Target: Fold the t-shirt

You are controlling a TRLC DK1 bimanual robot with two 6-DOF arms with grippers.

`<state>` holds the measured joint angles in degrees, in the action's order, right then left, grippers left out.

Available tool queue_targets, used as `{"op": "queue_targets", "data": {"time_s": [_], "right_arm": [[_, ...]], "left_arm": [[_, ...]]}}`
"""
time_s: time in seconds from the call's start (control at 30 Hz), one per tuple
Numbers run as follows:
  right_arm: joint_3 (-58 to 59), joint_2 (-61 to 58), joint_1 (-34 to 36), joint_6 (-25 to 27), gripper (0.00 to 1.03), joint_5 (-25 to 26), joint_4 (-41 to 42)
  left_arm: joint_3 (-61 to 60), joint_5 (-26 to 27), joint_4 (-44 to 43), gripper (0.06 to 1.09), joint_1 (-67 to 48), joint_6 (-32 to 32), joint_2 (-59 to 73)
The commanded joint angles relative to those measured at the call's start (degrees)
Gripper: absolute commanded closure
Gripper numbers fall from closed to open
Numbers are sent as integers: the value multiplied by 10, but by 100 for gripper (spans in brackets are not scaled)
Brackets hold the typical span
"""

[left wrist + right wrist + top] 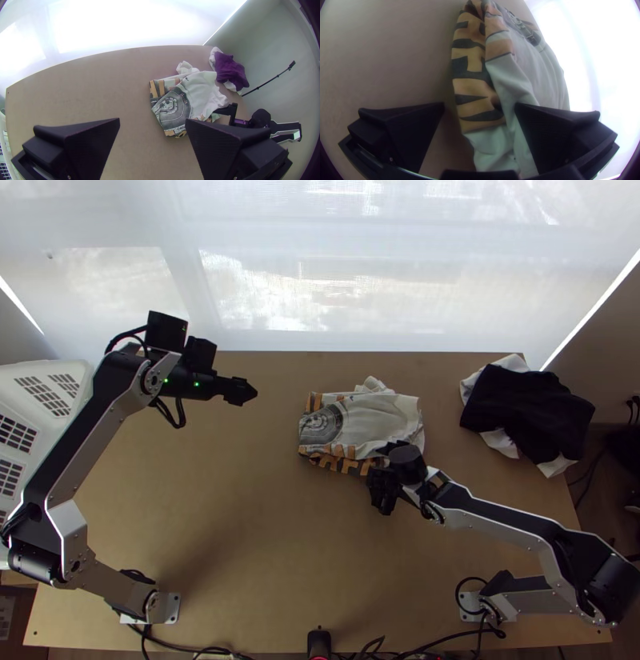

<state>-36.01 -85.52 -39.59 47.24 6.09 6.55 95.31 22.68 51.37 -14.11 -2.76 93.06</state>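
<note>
Straddling the t-shirt's (364, 422) near side, the right gripper (480, 106) is keeping its fingers wide apart, one beside the cloth and one over it, apparently pinching nothing. The loose layers are lying unevenly there, so closing could be catching only the upper one, or bunching both, and skewing the fold. The t-shirt is lying partly folded and wrinkled beyond the tabletop's (240, 516) middle, towards the far edge. The left gripper (152, 120) is hanging well to its left, wide open and empty. With nothing pinning the cloth, a pull could be dragging the whole bundle. Near the far right corner, a dark and white clothes pile (524, 408) is sitting apart.
</note>
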Motion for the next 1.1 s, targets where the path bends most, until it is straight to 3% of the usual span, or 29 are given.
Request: {"op": "queue_targets", "data": {"time_s": [0.0, 0.87, 0.9, 0.93, 1.0, 1.03, 1.07], "right_arm": [[-20, -44, 8, 7, 5, 9, 34], [-156, -217, 20, 15, 7, 41, 109], [-164, -225, 20, 15, 15, 40, 109], [-169, -233, 22, 18, 32, 40, 106], [-173, -241, 27, 28, 92, 37, 94], [-170, -241, 31, 29, 100, 36, 94], [-168, -242, 36, 29, 100, 37, 97]], "left_arm": [[-2, -2, 0, 13, 2, 1, -2], [-12, -1, 0, 13, 12, 6, -2], [-12, -1, 0, 13, 11, 6, -2], [-12, -1, 0, 13, 11, 5, -2], [-12, -1, 0, 13, 11, 5, -2], [-13, -1, 0, 13, 11, 5, -3], [-13, -1, 1, 13, 12, 5, -4]]}}
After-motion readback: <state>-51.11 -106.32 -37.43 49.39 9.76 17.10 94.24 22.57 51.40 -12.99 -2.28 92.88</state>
